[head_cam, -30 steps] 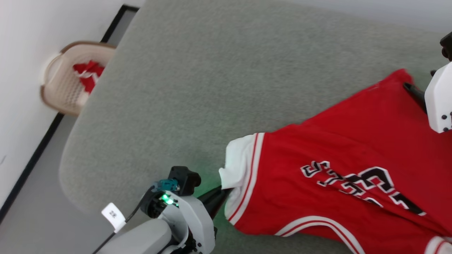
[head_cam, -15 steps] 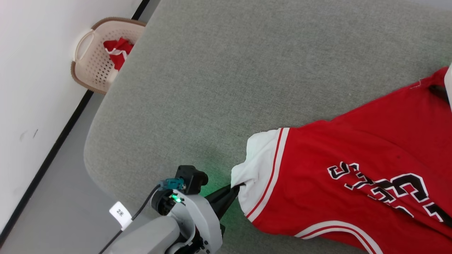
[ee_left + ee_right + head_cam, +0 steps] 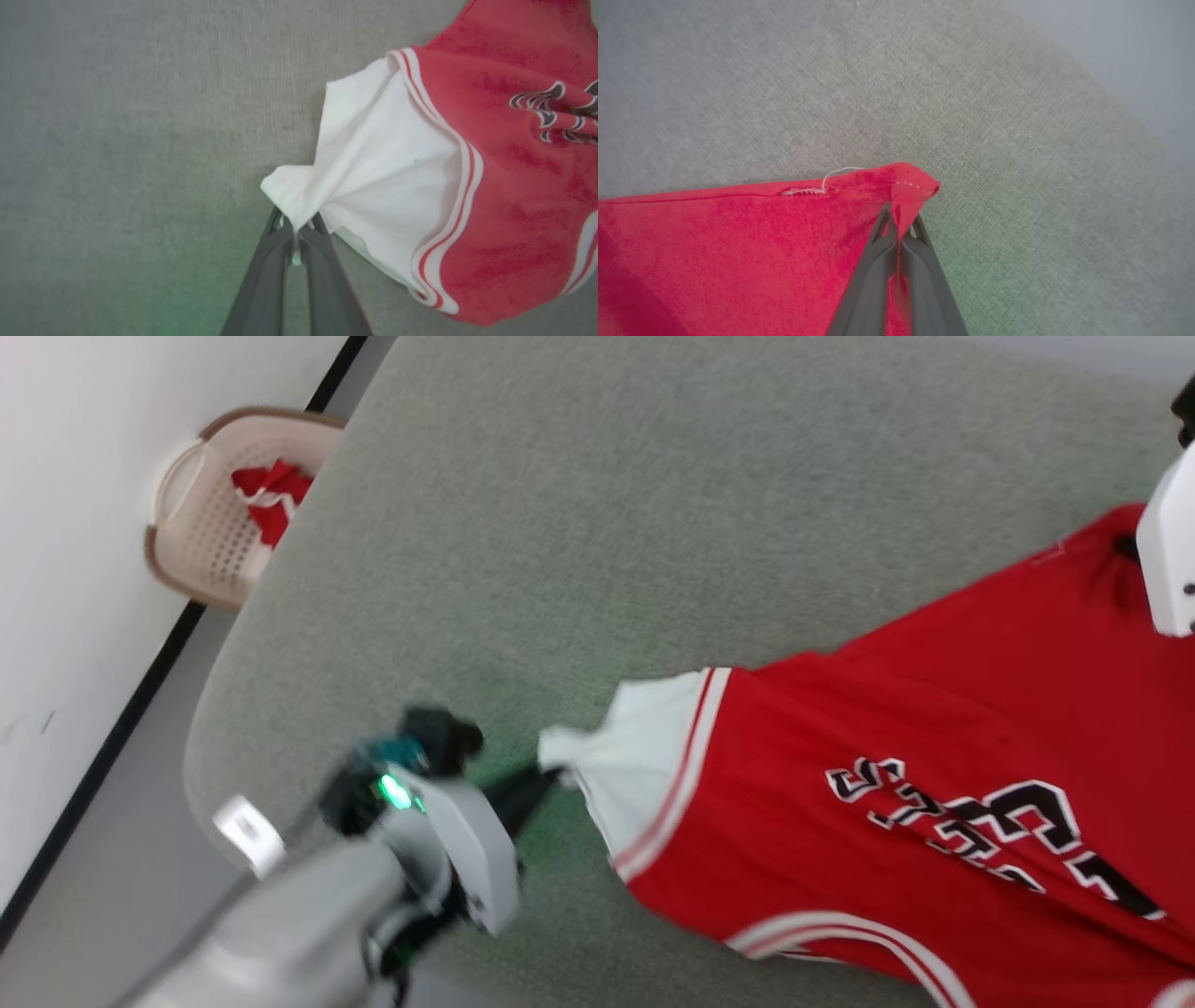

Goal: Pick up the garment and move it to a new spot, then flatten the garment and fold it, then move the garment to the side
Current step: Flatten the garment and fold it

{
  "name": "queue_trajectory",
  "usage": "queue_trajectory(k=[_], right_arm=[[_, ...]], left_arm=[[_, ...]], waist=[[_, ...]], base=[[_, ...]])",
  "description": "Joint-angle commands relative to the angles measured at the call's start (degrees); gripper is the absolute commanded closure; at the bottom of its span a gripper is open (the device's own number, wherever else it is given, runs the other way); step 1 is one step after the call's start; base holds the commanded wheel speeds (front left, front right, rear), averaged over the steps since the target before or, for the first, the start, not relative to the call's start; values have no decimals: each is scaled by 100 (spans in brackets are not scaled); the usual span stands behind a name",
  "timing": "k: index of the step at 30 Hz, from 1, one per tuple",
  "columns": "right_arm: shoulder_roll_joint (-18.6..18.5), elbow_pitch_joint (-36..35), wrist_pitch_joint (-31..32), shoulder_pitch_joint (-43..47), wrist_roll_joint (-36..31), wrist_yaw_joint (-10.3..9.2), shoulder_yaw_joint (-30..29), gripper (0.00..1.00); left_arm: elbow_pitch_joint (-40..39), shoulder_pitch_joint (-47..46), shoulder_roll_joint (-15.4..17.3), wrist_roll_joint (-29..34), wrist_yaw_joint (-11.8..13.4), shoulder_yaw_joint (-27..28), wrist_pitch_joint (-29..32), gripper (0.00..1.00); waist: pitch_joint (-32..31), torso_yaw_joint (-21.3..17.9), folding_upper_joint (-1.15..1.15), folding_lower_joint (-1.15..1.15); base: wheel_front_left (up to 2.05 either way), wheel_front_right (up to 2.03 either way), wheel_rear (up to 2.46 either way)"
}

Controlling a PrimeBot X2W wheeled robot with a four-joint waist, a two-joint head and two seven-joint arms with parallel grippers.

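Observation:
The garment (image 3: 915, 756), a red jersey with black-and-white lettering, lies spread over the right half of the grey table (image 3: 560, 523). Its white sleeve (image 3: 383, 168) bunches into a point at the left. My left gripper (image 3: 551, 775) is shut on that sleeve tip, and the left wrist view shows the cloth pinched between the dark fingers (image 3: 275, 266). At the far right my right gripper (image 3: 899, 219) is shut on the garment's red hem corner (image 3: 910, 182); only its pale wrist (image 3: 1172, 560) appears in the head view.
A beige laundry basket (image 3: 201, 537) with a small red-and-white cloth wad (image 3: 271, 495) stands on the floor at the table's far left corner, by the white wall. Bare grey table surface stretches beyond and left of the jersey.
The right gripper has shut on the red hem corner. The left arm has shifted a little across the table, still holding the sleeve and drawing it into a point. The head camera has also moved.

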Motion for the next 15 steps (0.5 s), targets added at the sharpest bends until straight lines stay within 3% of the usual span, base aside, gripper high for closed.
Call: queue_trajectory(k=[1,9,15], right_arm=[[34,-35,-87,-151,52,-6,15,100],[135,-275,-714,-650,214,-6,55,100],[447,-177,-1142,-976,572,-6,-257,100]], left_arm=[[-102,-199,129,33,68,68,73,100],[-861,-1379,1059,301,410,372,879,100],[-970,-2416,1417,430,307,604,1448,100]], waist=[[-216,-205,0,0],[-712,-749,0,0],[-1065,-1168,0,0]], base=[[0,0,0],[0,0,0],[0,0,0]])
